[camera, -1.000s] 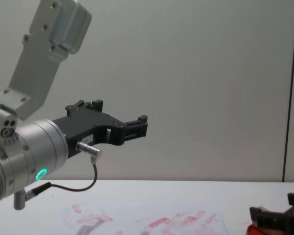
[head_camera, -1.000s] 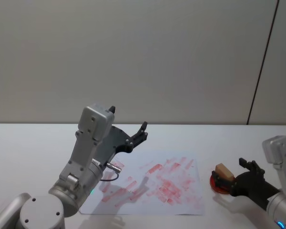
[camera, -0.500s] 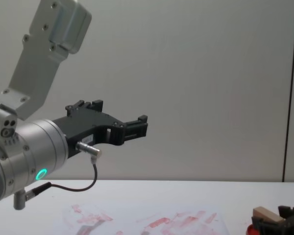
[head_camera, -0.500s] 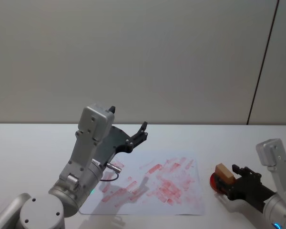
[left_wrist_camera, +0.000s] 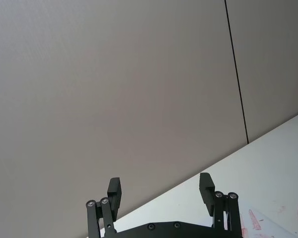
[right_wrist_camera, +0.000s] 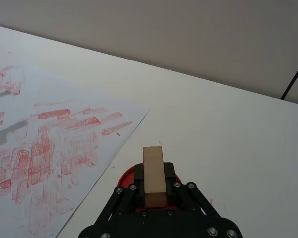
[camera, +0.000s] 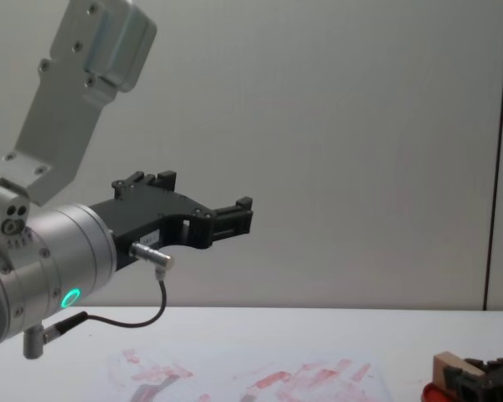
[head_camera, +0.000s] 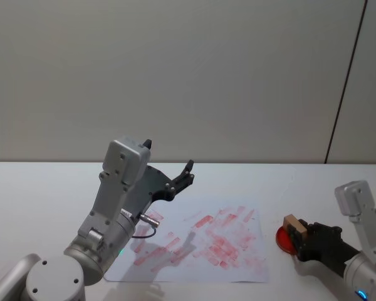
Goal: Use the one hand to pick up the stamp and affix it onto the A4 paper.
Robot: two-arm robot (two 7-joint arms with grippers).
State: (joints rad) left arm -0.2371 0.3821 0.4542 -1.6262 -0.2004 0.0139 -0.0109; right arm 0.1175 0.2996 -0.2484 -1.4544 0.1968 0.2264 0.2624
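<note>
Your right gripper [right_wrist_camera: 154,184] has closed on the stamp [head_camera: 292,222] since a second ago.
Its black fingers are clamped on the pale, square-edged wooden block over the flat round red ink pad [head_camera: 282,239], just beside the red-smeared A4 paper [head_camera: 200,251]; whether block and pad touch cannot be told; your left gripper [left_wrist_camera: 160,184] hangs raised over the sheet, fingers apart.

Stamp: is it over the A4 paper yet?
No, the stamp, clamped in the right gripper, is at the red ink pad beside the A4 paper; the left gripper is raised, open.
</note>
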